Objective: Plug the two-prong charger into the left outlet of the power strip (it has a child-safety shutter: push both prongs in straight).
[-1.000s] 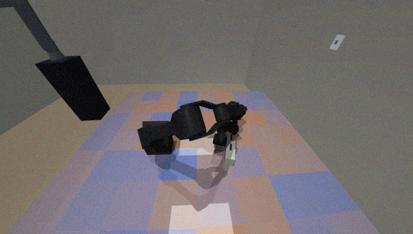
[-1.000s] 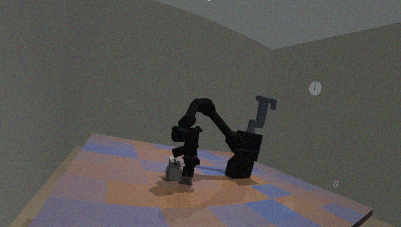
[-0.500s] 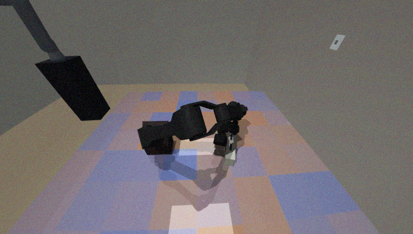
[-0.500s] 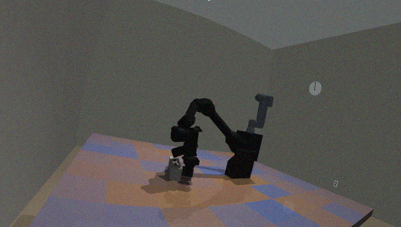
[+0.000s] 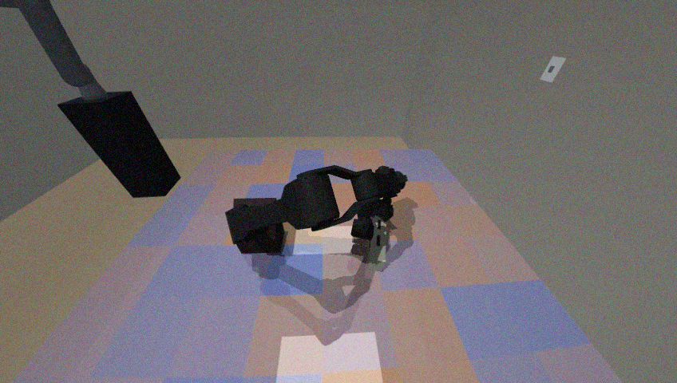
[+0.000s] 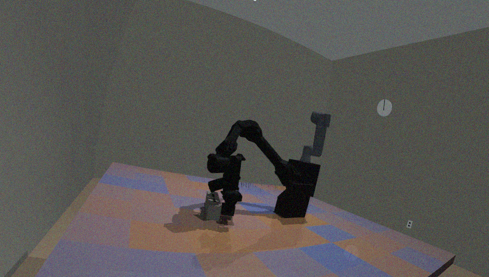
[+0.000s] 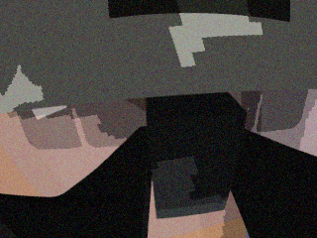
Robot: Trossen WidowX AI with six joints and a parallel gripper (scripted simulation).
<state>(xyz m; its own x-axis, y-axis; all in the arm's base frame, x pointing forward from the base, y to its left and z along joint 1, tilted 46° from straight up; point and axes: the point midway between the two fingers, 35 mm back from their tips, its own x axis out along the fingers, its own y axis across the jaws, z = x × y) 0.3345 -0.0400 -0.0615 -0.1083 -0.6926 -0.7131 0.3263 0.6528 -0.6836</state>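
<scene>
The grey power strip stands on the table beside the gripper, with dark outlets on its pale face in the top view. My gripper is shut on the black charger; in the exterior view the fingers point down close to the strip. In the wrist view the charger's front end meets the strip's lower edge with no visible gap. Its prongs are out of sight, and whether they are inside an outlet cannot be told. The arm and dark shading hide the contact in the top and exterior views.
The arm's dark base stands on the patchwork table top. A large black block with a grey arm on it stands at the left in the top view. Wall plates are far off.
</scene>
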